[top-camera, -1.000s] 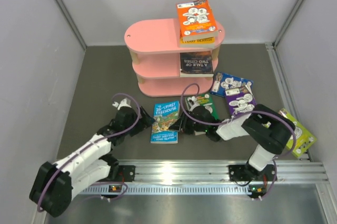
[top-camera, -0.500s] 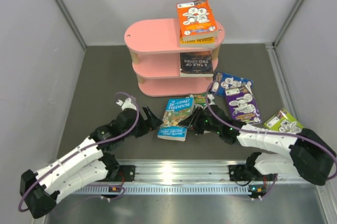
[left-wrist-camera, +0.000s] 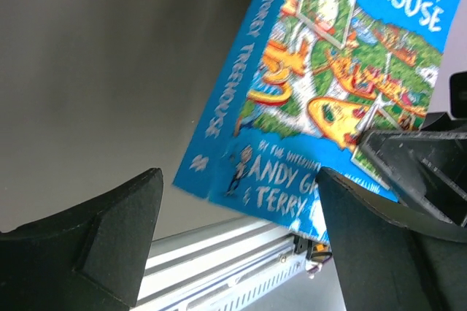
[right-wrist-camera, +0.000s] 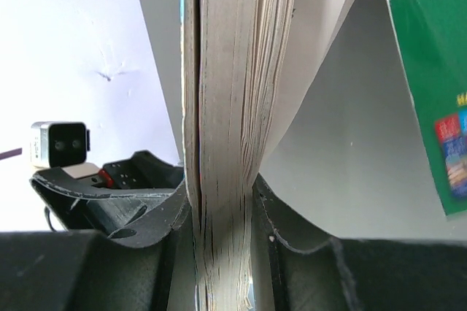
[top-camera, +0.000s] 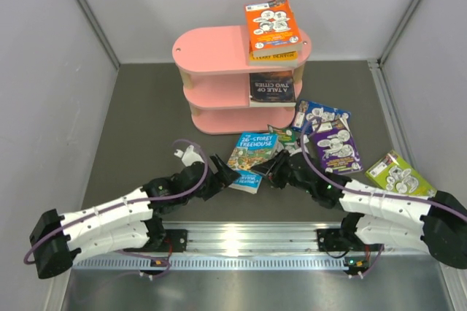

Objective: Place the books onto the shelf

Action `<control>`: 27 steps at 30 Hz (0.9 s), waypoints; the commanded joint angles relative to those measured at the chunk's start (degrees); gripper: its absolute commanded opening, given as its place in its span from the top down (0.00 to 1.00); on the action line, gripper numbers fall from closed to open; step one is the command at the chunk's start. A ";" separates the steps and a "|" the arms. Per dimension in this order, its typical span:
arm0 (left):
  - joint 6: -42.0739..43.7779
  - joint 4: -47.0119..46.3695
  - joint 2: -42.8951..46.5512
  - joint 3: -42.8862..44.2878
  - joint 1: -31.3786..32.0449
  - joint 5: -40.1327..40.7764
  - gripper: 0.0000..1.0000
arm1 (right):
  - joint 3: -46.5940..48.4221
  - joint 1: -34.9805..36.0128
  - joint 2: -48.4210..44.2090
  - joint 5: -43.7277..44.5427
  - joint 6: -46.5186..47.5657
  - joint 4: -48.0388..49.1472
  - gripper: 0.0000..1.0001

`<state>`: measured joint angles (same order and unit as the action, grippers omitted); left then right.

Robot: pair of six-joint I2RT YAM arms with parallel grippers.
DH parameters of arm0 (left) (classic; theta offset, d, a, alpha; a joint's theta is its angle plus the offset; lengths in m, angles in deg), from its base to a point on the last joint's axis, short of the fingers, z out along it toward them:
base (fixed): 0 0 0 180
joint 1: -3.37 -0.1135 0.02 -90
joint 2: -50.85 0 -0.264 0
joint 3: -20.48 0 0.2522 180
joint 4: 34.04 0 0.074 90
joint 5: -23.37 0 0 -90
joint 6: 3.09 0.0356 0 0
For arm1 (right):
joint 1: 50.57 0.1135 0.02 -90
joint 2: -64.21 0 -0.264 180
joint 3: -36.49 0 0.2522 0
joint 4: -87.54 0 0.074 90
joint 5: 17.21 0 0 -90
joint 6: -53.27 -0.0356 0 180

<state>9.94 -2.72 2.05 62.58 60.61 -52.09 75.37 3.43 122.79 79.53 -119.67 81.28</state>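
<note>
Blue treehouse book (top-camera: 252,153) held at a tilt just below the centre of the overhead view, its page edge clenched in the jaws of the right gripper (top-camera: 273,171). Left gripper (top-camera: 223,174) sits just left of the book's lower corner, jaws spread wide, grasping nothing. Pink shelf (top-camera: 219,81) stands at upper centre, with an orange book (top-camera: 272,22) on its top tier and a dark book (top-camera: 271,88) on the middle tier. Purple book (top-camera: 334,144) lies on the grey counter (top-camera: 146,121) at right.
</note>
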 commanded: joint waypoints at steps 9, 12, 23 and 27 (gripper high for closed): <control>-7.58 -4.56 -1.30 0.75 5.52 13.66 0.39 | 2.12 6.91 -0.40 -2.52 -7.85 12.18 1.00; -7.49 -3.07 -0.78 1.37 5.52 14.54 0.81 | 2.12 6.91 -1.54 -2.53 -7.68 11.04 1.00; -7.67 -2.17 11.68 0.59 5.61 14.90 1.00 | 9.94 7.17 -8.99 -4.11 11.65 -4.59 0.02; -12.41 -3.93 16.44 -1.44 5.61 13.58 1.00 | 9.68 8.14 -18.25 2.91 14.46 -13.84 0.00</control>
<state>1.40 -2.74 15.34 62.82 66.03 -37.64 81.54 9.92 112.08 77.96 -110.25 71.16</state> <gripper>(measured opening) 0.306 0.995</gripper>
